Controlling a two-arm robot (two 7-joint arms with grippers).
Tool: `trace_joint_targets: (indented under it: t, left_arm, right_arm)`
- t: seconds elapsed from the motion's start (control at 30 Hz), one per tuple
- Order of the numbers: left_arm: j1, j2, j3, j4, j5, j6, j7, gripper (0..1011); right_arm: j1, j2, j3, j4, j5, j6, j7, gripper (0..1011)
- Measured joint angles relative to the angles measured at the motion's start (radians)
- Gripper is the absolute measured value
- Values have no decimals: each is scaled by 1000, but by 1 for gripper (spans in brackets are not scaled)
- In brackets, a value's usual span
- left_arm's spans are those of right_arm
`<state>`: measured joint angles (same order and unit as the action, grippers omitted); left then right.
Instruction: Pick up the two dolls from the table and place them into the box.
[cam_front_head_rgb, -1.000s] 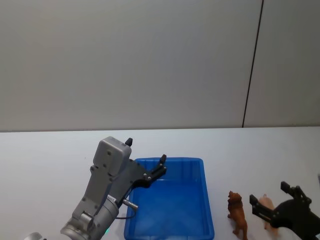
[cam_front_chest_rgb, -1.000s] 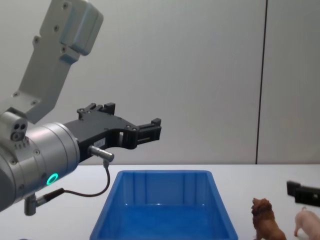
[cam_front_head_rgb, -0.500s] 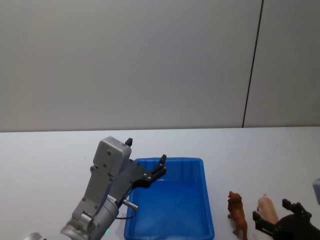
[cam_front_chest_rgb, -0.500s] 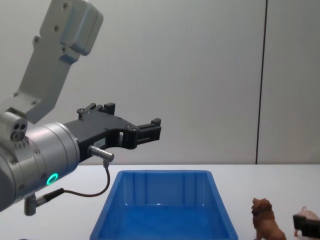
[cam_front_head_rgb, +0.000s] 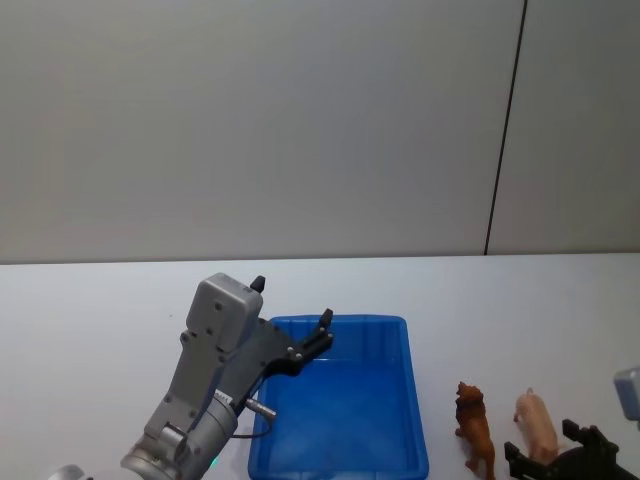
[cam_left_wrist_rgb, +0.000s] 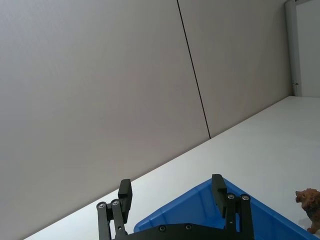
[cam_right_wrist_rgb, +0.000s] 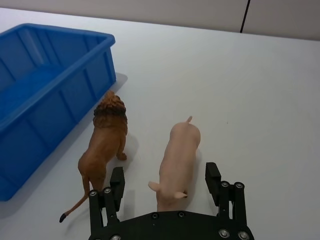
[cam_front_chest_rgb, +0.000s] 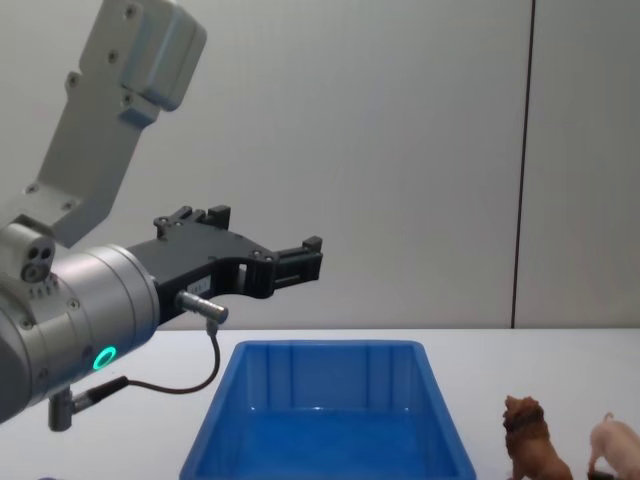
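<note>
The blue box (cam_front_head_rgb: 340, 323) sits on the white table (cam_front_head_rgb: 100, 320) in front of me. To its right stand the two dolls side by side: a brown lion (cam_front_head_rgb: 474, 425) nearest the box and a pale pink pig (cam_front_head_rgb: 537, 423) beyond it. My right gripper (cam_front_head_rgb: 543, 447) is open just in front of the pig. In the right wrist view its fingers (cam_right_wrist_rgb: 117, 181) flank the head end of the pig (cam_right_wrist_rgb: 179, 155) without touching, with the lion (cam_right_wrist_rgb: 107, 142) alongside. My left gripper (cam_front_head_rgb: 292, 302) hovers open and empty over the box's far left corner.
A plain grey wall with a dark vertical seam (cam_front_head_rgb: 505, 130) rises behind the table. Bare tabletop (cam_right_wrist_rgb: 240, 85) stretches beyond and to the right of the dolls. The box interior (cam_front_chest_rgb: 330, 425) holds nothing.
My right gripper has drawn back toward me and dropped lower, leaving the pig uncovered in the head view and slipping out of the chest view. Left arm and dolls are unmoved.
</note>
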<state>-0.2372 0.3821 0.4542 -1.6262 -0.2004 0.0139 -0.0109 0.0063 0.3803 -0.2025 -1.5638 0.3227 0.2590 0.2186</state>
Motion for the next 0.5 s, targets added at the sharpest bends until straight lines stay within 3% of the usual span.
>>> trace_joint_targets:
  t: [0.2, 0.5]
  left_arm:
    - [0, 0, 0, 0, 0, 0, 0, 1002]
    - [0, 0, 0, 0, 0, 0, 0, 1002]
  right_arm:
    - [3, -3, -1, 16, 6, 15, -3, 902]
    - [2, -4, 3, 27, 23, 19, -8, 627]
